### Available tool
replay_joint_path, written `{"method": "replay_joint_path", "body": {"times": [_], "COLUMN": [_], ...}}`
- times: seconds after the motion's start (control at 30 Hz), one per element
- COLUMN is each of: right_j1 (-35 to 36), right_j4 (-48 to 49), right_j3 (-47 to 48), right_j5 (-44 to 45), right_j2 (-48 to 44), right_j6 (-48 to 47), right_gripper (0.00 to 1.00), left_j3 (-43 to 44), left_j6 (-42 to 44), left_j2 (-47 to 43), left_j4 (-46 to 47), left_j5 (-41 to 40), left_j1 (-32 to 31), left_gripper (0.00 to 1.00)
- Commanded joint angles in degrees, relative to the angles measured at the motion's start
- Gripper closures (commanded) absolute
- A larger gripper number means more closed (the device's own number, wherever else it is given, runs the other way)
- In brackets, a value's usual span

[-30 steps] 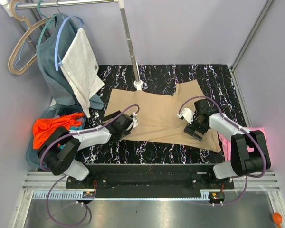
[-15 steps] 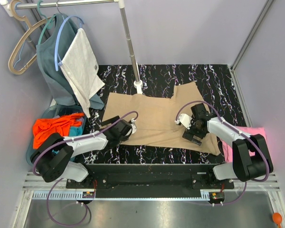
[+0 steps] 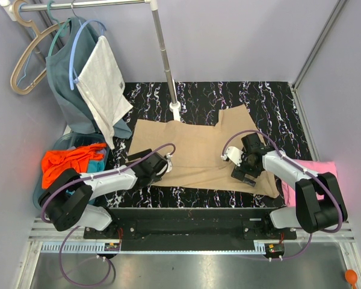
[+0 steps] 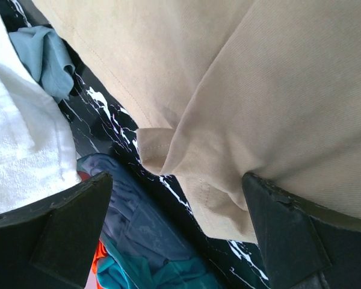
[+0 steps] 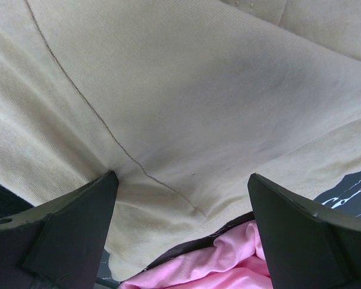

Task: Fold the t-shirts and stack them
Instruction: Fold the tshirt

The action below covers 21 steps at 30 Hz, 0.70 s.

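Both grippers are open wide and hold nothing. The left gripper (image 3: 160, 164) and the right gripper (image 3: 246, 171) hang low over the tan t-shirt (image 3: 195, 150).

The tan t-shirt lies flat on the black table (image 3: 228, 96), in the middle. Its long way runs from 9 o'clock to 3 o'clock in the top view. The left gripper is at the shirt's near left corner, so most of the cloth lies toward 2 o'clock from it. The right gripper is over the near right part, so most of the cloth lies toward 10 o'clock from it. Each arm is closest to its own side of the shirt.

In the left wrist view a bit of the shirt's corner is folded over, right between the open fingers. I cannot tell if the fingers touch the cloth.

The pink t-shirt (image 3: 322, 170) sits just past the tan one, at 3 o'clock. The orange t-shirt (image 3: 63, 164) and a teal t-shirt (image 4: 162, 274) lie bunched in a bin (image 3: 39, 201) at 9 o'clock.

I think each gripper should pinch its own near corner next.
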Motion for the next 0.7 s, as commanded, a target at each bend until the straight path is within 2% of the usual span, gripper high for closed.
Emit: {"method": "replay_joint_path", "body": {"times": [0.0, 0.67], "right_j1": [0.4, 0.9], "right_j4": [-2.3, -4.0], "right_j3": [-1.1, -3.1], "right_j5": [1.6, 0.8], "right_j2": [-1.6, -4.0], "right_j6": [-1.6, -2.2], "right_gripper": [0.0, 0.0], "left_j3": [-3.6, -0.9], "left_j6": [-1.0, 0.2], "left_j2": [3.7, 3.5], "left_j4": [-12.5, -25.2], "left_j5": [11.1, 15.8], "left_j1": [-0.1, -2.7], "left_gripper": [0.01, 0.01]}}
